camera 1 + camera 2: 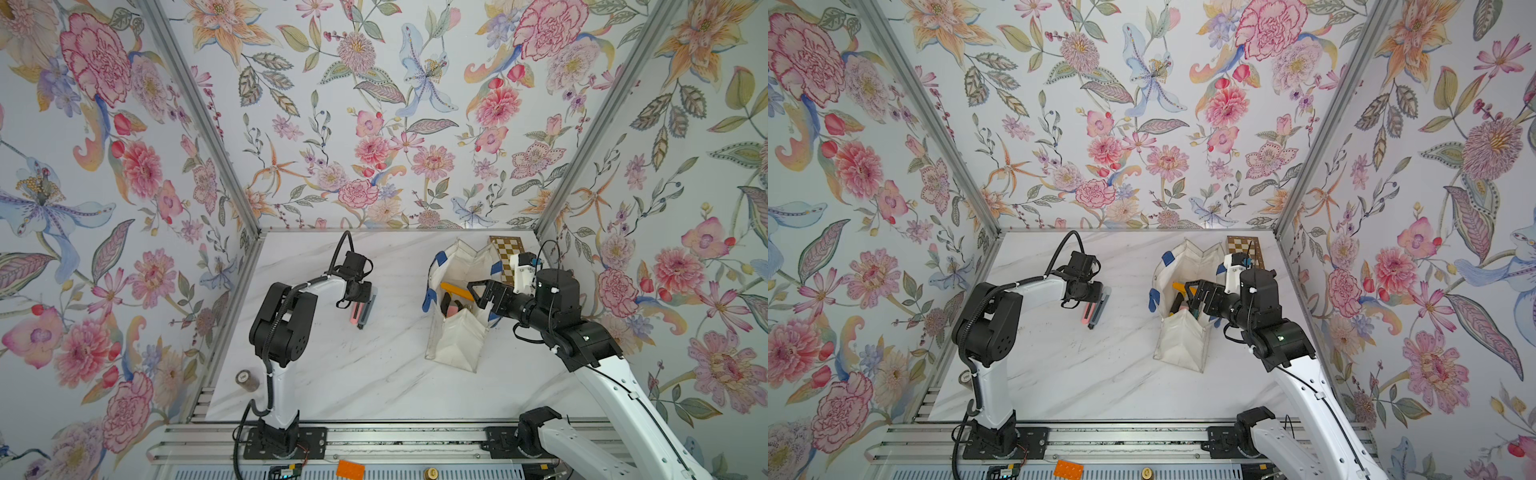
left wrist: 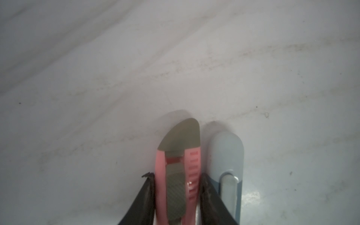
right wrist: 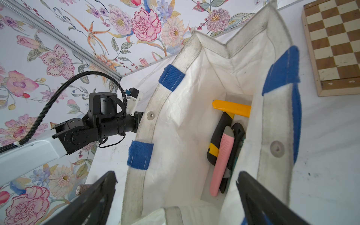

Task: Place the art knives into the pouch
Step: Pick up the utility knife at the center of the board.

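Observation:
A pink art knife [image 2: 178, 155] with a grey slider lies flat on the marble table [image 1: 332, 374], seen in both top views [image 1: 353, 312] [image 1: 1086, 312]. My left gripper [image 2: 176, 179] points down over it, and both black fingers press its sides. The white pouch [image 1: 457, 340] [image 1: 1183, 345] with blue straps stands open at the right. My right gripper [image 3: 176, 177] [image 1: 478, 295] hovers wide open over the pouch's mouth [image 3: 175, 136], with nothing pinched. Inside lie a pink knife [image 3: 222, 161], a yellow one [image 3: 231, 109] and a black-and-yellow one.
A blue-grey knife [image 2: 227, 155] [image 1: 368, 309] lies right beside the pink one, touching the outer side of one left finger. A brown-and-cream chessboard [image 1: 509, 253] [image 3: 335, 44] lies behind the pouch. A small brown bottle [image 1: 246, 380] stands at the table's left edge.

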You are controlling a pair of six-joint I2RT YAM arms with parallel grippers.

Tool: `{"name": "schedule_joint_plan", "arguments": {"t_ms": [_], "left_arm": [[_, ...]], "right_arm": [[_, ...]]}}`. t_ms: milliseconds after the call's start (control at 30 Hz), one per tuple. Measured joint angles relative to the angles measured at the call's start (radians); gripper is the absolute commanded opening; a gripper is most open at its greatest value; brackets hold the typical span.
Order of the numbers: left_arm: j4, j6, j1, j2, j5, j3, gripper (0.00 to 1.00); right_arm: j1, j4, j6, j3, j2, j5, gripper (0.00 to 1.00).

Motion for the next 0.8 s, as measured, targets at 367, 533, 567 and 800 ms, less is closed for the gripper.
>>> {"name": "schedule_joint_plan", "arguments": {"t_ms": [367,533,567,800], "left_arm": [[0.021,-0.001,0.000,0.000,-0.001,0.013,0.26],[0.016,-0.001,-0.005,0.009,-0.001,0.018,0.31],[0.016,-0.001,-0.007,0.013,-0.001,0.023,0.31],[-0.002,0.002,-0.022,0.036,-0.001,0.069,0.24]], "right_arm": [[-0.027,0.000,0.008,-0.015,-0.008,-0.021,0.99],[-0.041,0.001,0.007,-0.024,-0.015,-0.032,0.99],[-0.045,0.000,0.007,-0.026,-0.017,-0.033,0.99],[-0.066,0.000,0.007,-0.039,-0.019,-0.046,0.99]]}}
